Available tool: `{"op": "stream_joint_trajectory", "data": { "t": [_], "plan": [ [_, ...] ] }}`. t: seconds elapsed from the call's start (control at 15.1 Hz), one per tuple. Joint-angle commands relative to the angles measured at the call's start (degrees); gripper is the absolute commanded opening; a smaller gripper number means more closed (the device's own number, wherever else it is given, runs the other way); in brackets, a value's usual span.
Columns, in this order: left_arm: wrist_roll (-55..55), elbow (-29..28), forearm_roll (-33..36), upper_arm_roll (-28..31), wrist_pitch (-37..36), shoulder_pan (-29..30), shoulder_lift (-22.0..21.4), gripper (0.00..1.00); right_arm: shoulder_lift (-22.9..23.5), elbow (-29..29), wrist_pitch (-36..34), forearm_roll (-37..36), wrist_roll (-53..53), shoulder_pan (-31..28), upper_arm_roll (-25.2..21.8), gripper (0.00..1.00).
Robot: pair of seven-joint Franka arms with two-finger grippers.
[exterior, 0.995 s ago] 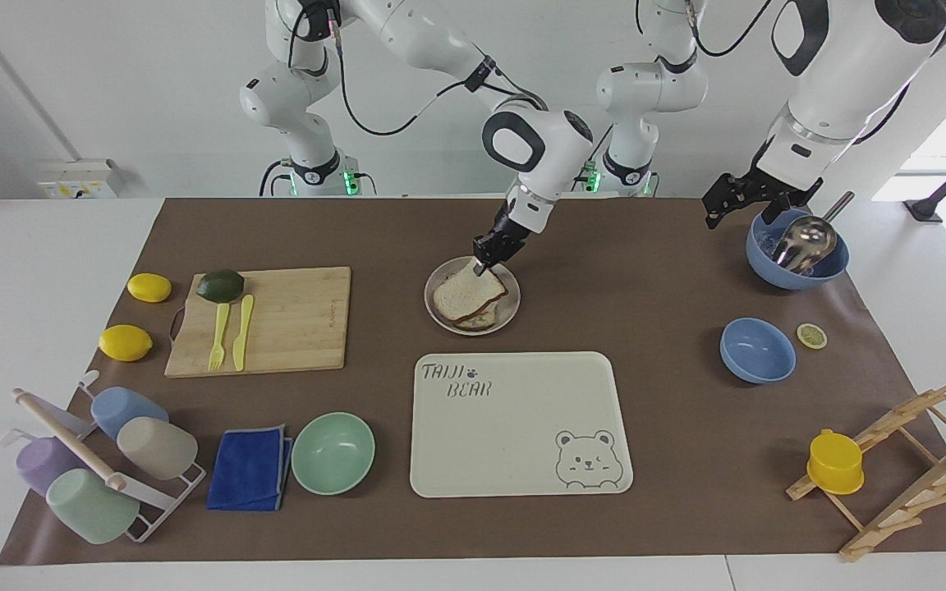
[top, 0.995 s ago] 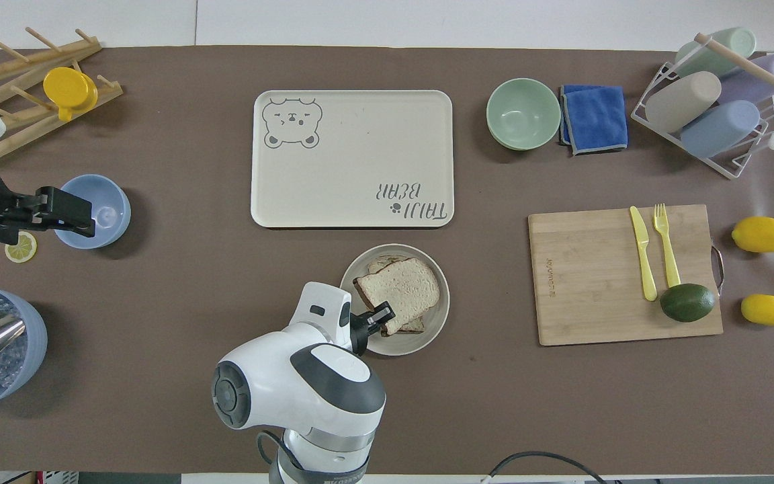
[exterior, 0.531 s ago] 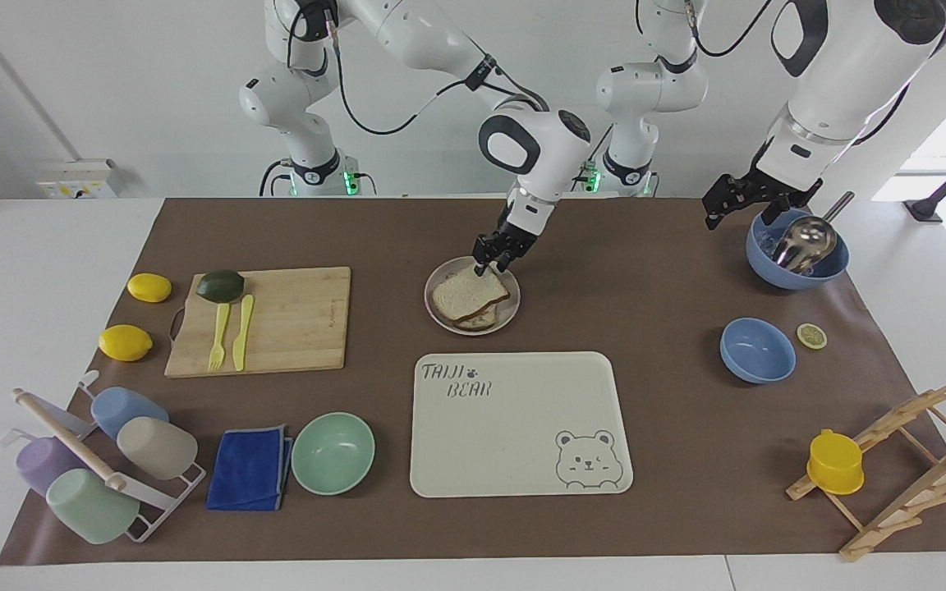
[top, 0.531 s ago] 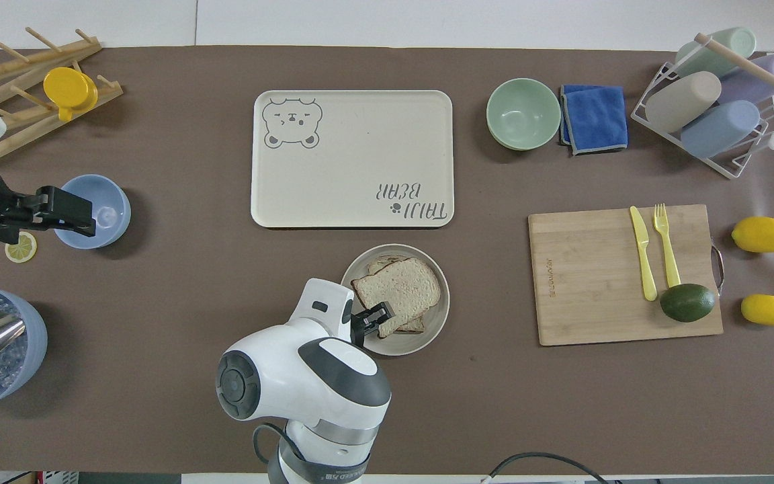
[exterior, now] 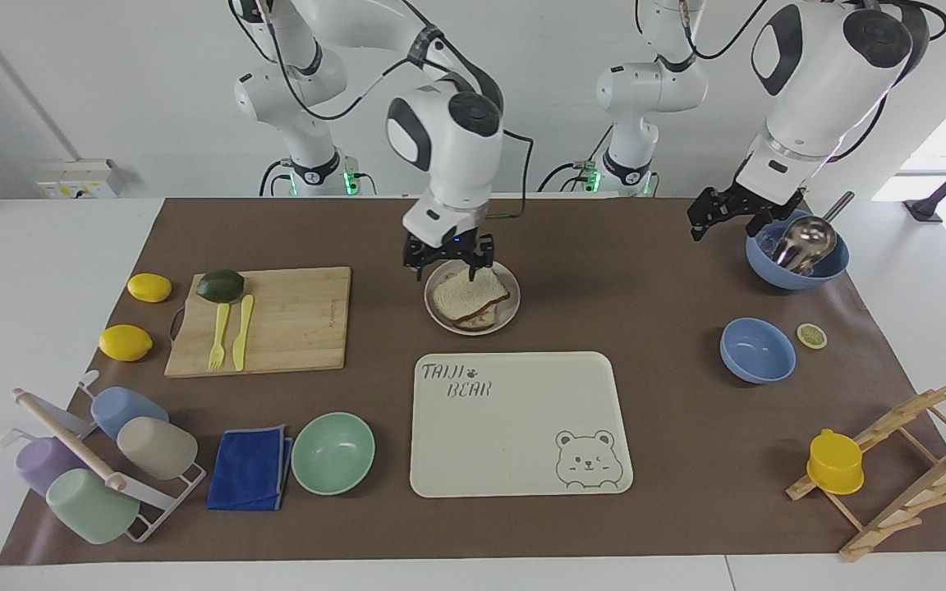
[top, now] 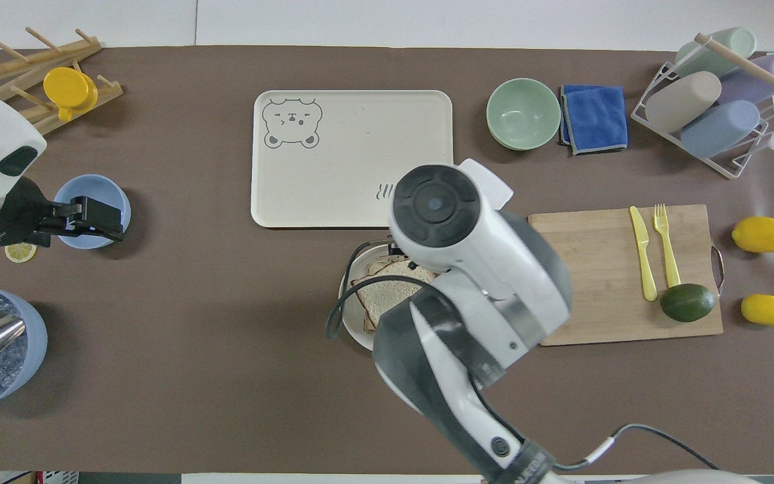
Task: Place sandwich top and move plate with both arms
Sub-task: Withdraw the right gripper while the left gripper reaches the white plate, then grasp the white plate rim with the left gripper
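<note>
Sandwich top [exterior: 467, 290]: it lay flat on the lower slice in the plate [exterior: 508, 313], near the table's middle; a second ago it was tilted in the right gripper's hold, so you can judge the placing done.
Right gripper [exterior: 448, 264]: released, fingers spread, raised over the plate's rim at its 7 o'clock; it had swung round from 2 o'clock.
Left gripper [exterior: 714, 215]: over the table by the small blue bowl [exterior: 797, 261], at the plate's 3 o'clock; it had eased a little plateward, and I cannot tell its fingers' state.
Room: you had bare table [exterior: 637, 287] at 3 o'clock; tray [exterior: 514, 427] near at 6, cutting board [exterior: 284, 320] at 9.
</note>
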Motion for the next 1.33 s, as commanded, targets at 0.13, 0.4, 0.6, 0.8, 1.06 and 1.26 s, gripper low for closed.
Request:
{"op": "stream_joint_trajectory", "data": {
  "t": [0.13, 0.4, 0.6, 0.8, 1.06, 1.26],
  "plan": [
    [-6.66, -12.29, -1.26, 0.22, 11.13, -6.94, -3.63, 1.0, -6.43, 2.43, -11.49, 5.01, -9.63, -12.46, 0.59, 1.0],
    [-13.94, -20.12, -5.03, 0.22, 19.83, -14.23, -3.19, 1.0, -9.07, 5.33, -17.23, 5.29, -18.7, -18.46, 0.41, 1.0],
    [-14.84, -25.91, -9.25, 0.22, 28.26, -19.15, -1.79, 1.0, -8.72, 7.97, -18.81, 4.41, -22.55, -18.99, -1.86, 1.0],
    [-15.28, -29.27, -10.83, 0.22, 34.51, -22.84, 0.75, 1.0, -9.68, 6.58, -19.07, 7.21, -28.55, -18.91, -5.13, 1.0],
    [-15.28, -33.04, -14.08, 0.22, 41.19, -26.8, 2.17, 1.0, -11.97, 4.02, -18.55, 7.31, -27.94, -19.34, -5.3, 1.0],
    [-15.45, -33.76, -15.32, 0.22, 45.06, -29.53, 4.62, 0.95, -12.24, 3.76, -18.2, 7.66, -29.08, -21.28, -5.83, 1.0]
  ]
}}
